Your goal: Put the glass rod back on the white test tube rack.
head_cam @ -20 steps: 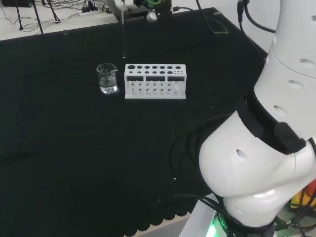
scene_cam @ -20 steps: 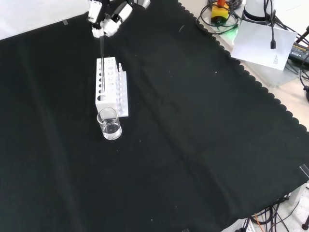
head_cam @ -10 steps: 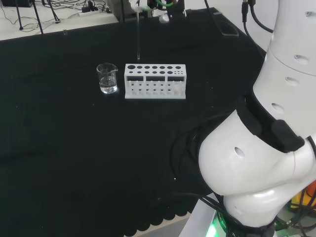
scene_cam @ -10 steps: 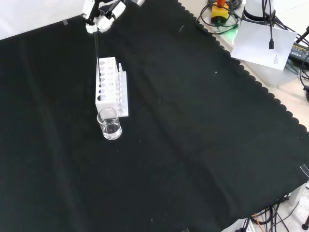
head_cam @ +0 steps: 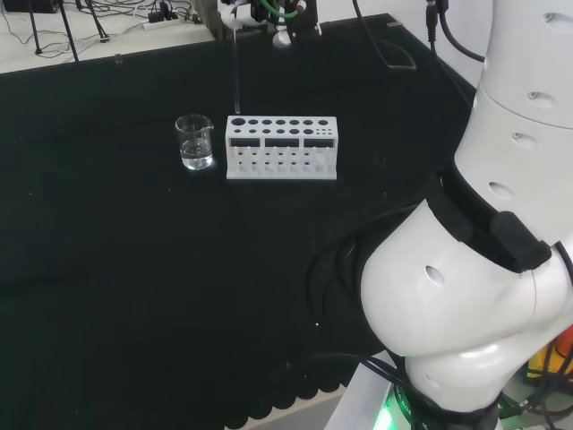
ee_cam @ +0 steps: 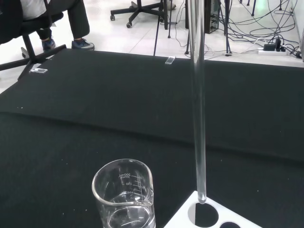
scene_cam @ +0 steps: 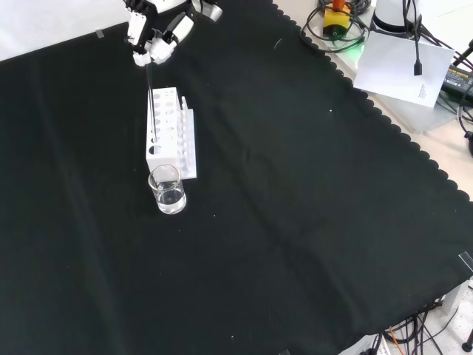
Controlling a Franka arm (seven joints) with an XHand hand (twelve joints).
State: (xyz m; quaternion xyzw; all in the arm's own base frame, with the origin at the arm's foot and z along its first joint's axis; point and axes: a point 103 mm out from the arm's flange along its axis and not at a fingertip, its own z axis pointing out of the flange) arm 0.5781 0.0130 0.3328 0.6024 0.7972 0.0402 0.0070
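The hand (scene_cam: 154, 38) hangs above the white test tube rack (scene_cam: 171, 134) with its fingers pinched on the top of a clear glass rod (scene_cam: 151, 96). The rod hangs upright. In the head view the hand (head_cam: 257, 11) is at the top edge, and the rod (head_cam: 236, 72) ends just above the left end of the rack (head_cam: 282, 148). The wrist view shows the rod (ee_cam: 198, 114) with its rounded tip right over an end hole of the rack (ee_cam: 176, 220), beside the beaker.
A small glass beaker (scene_cam: 168, 190) with a little clear liquid stands on the black cloth right next to the rack's end, also in the head view (head_cam: 195, 141) and close in the wrist view (ee_cam: 124, 194). The arm's white links (head_cam: 483, 269) stand at the head view's right.
In the head view the hand and rod have shifted left, from over the rack's second hole back toward its left end hole. In the front view the rod's tip has come nearer the beaker end.
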